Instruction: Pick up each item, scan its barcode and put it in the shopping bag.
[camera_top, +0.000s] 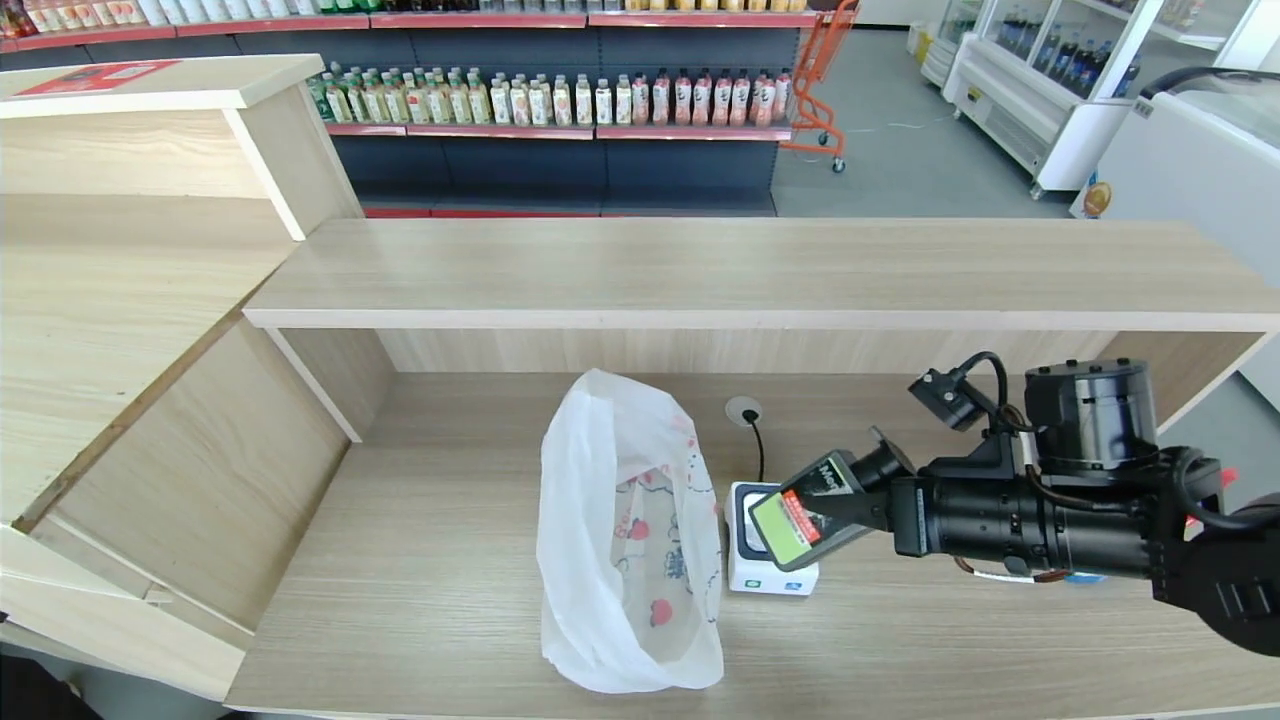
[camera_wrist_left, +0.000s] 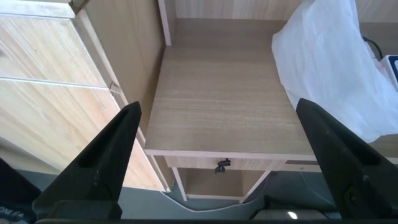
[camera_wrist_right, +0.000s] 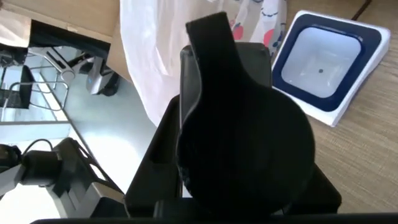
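Note:
My right gripper (camera_top: 835, 503) is shut on a flat pack (camera_top: 790, 525) with a green face and a red label. It holds the pack tilted just above the white barcode scanner (camera_top: 768, 578), right of the shopping bag. In the right wrist view the dark pack (camera_wrist_right: 239, 124) hangs beside the scanner's blue-rimmed window (camera_wrist_right: 323, 62). The white plastic shopping bag (camera_top: 625, 540) stands open on the counter, with a strawberry print on it. My left gripper (camera_wrist_left: 217, 168) is open and holds nothing, off the counter's near left corner, with the bag (camera_wrist_left: 336, 68) further along the counter.
The scanner's black cable runs to a round grommet (camera_top: 743, 409) in the wooden counter (camera_top: 420, 560). A raised ledge (camera_top: 760, 270) lines the back and a wooden side wall (camera_top: 190, 470) closes the left. Bottle shelves (camera_top: 560, 100) and freezers stand beyond.

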